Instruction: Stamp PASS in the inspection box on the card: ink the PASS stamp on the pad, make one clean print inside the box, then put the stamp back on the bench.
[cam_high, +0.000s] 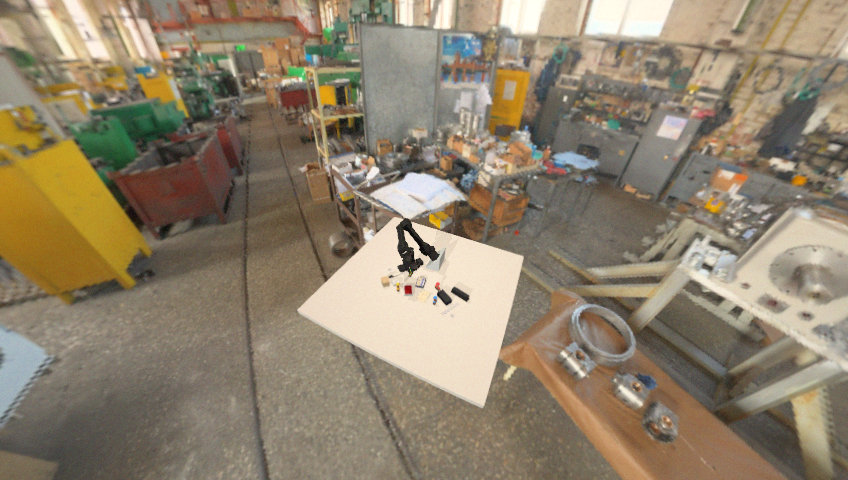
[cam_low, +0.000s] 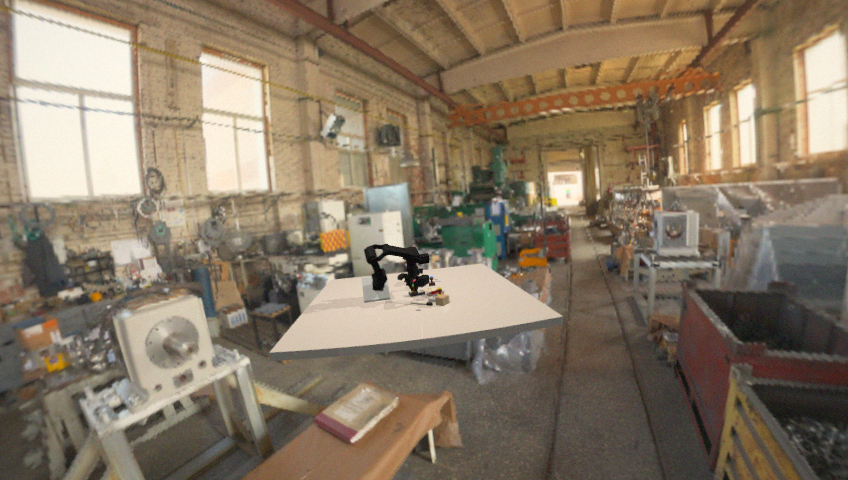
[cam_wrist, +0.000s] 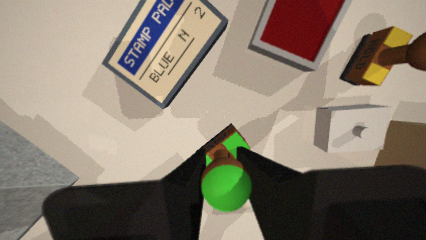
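Note:
My gripper is shut on the handle of a stamp with a green knob and green-and-brown base. Its lettering is not readable. It is low over the bench; whether its base touches is unclear. The tan pad labelled STAMP PAD BLUE N 2 lies up-left of the stamp in the wrist view. The red pad in a grey tray lies up-right. The card lies beyond the pads, outside the wrist view; its box is too small to read.
A yellow HOLD stamp stands near the red pad. A small grey-white block and brown block are to the right in the wrist view. Red and blue stamps and two black blocks are beyond the card.

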